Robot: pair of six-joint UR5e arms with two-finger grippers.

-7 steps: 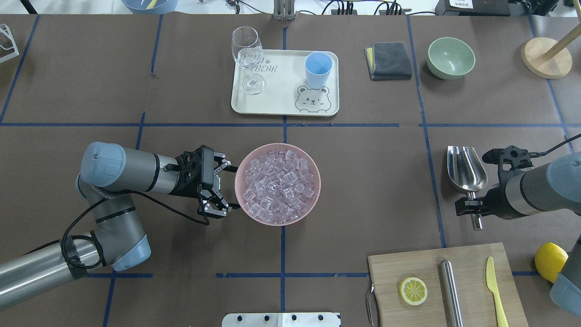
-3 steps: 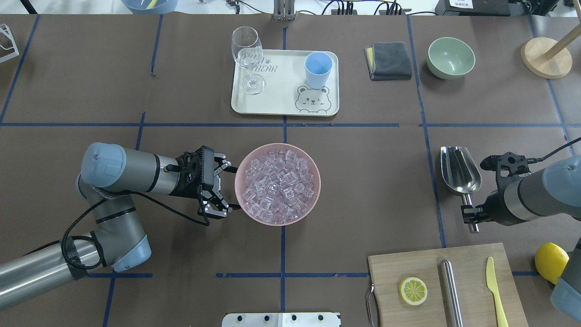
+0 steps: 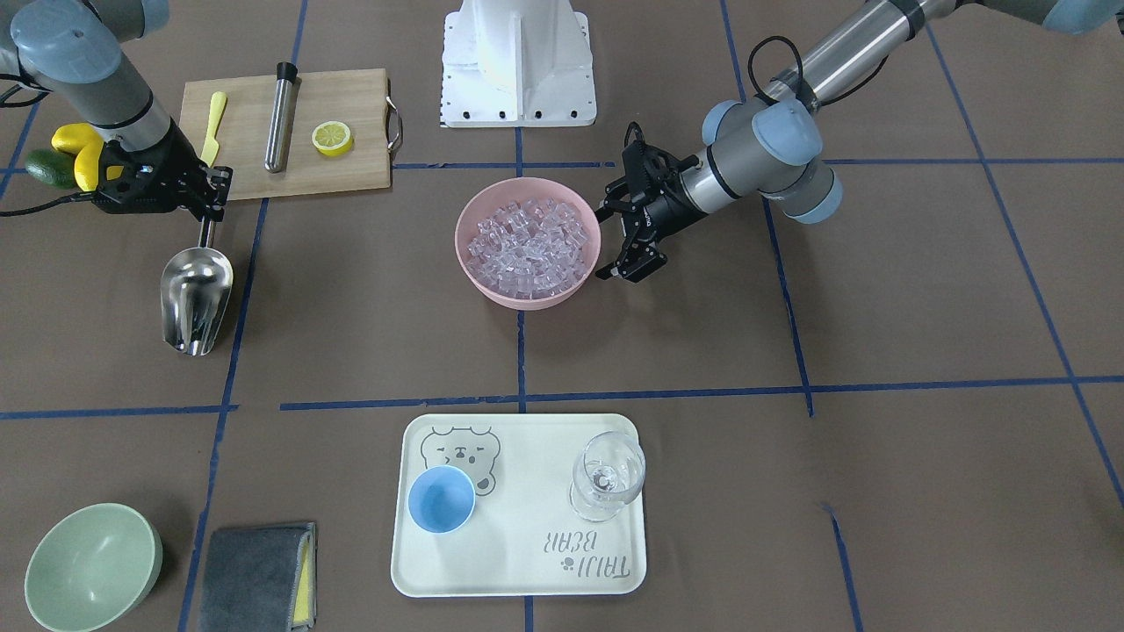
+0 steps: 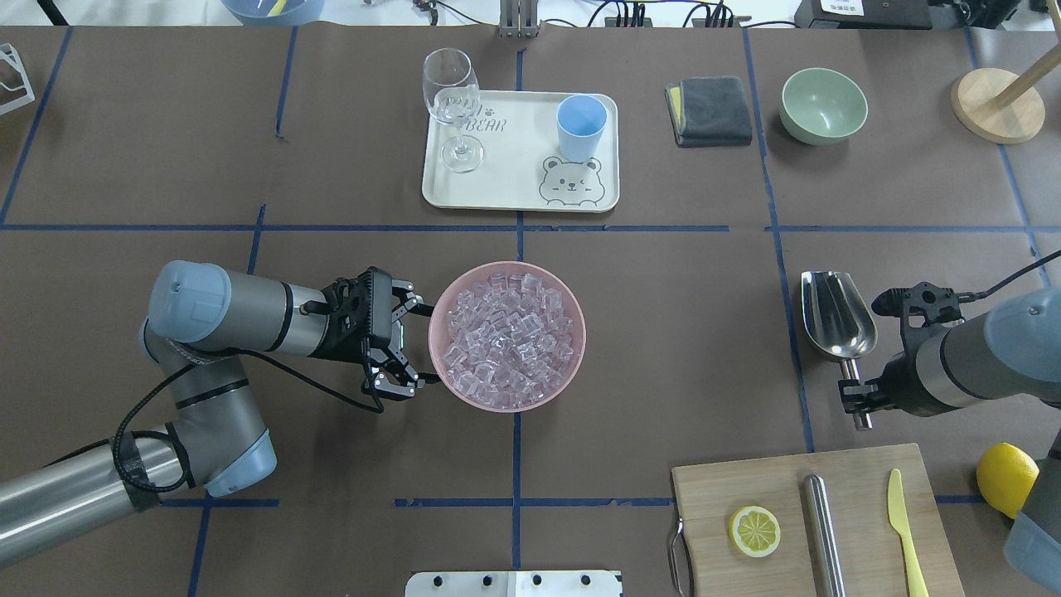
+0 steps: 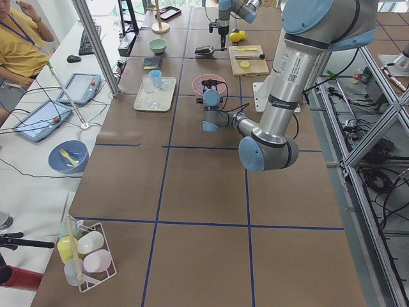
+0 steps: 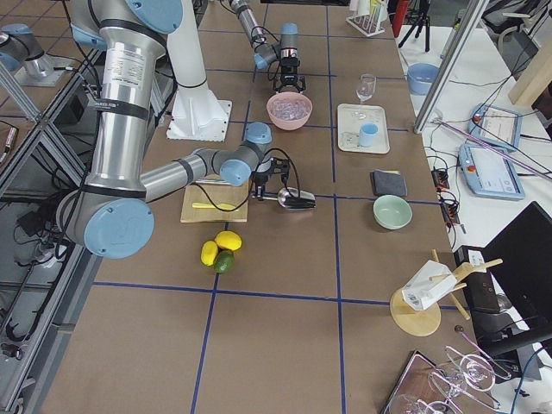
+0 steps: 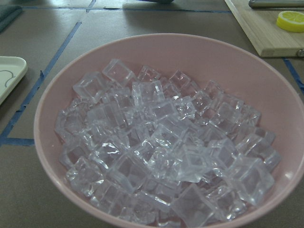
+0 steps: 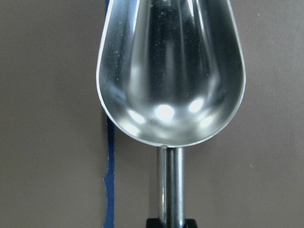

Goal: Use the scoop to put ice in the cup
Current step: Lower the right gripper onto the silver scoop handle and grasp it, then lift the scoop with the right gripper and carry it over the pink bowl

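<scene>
Right gripper [image 4: 858, 395]: my fingers are closed on the rod handle of the scoop [image 4: 837, 313], near its free end. Trough runs forward from them, hollow up, empty.
Left gripper [image 4: 423, 344]: fingers spread wide, holding nothing, tips set against the left wall of the bowl [image 7: 199, 50]. Touching or just short, I cannot tell.
Ice [image 4: 507, 336]: heaped in the bowl, just to the right of my left fingertips and well to the left of my right ones.
Cup [image 4: 580, 124]: upright on the tray [image 4: 506, 186], far ahead, between my two sets of fingers. Nothing in it yet.
Scoop, handling: stiff steel, probably light. The smooth thin rod looks apt to roll in my pads once the trough is loaded, so a hold nearer the trough would steady it.
Ice, handling: hard, slick, loose cubes. I expect them to slide out unless the trough stays tipped back.
Cup, handling: light plastic with a mouth narrower than the trough, so it is easy to knock over. Pour slowly from the trough's tip.
Step, as I judge it: carry the scoop left to the bowl.
</scene>
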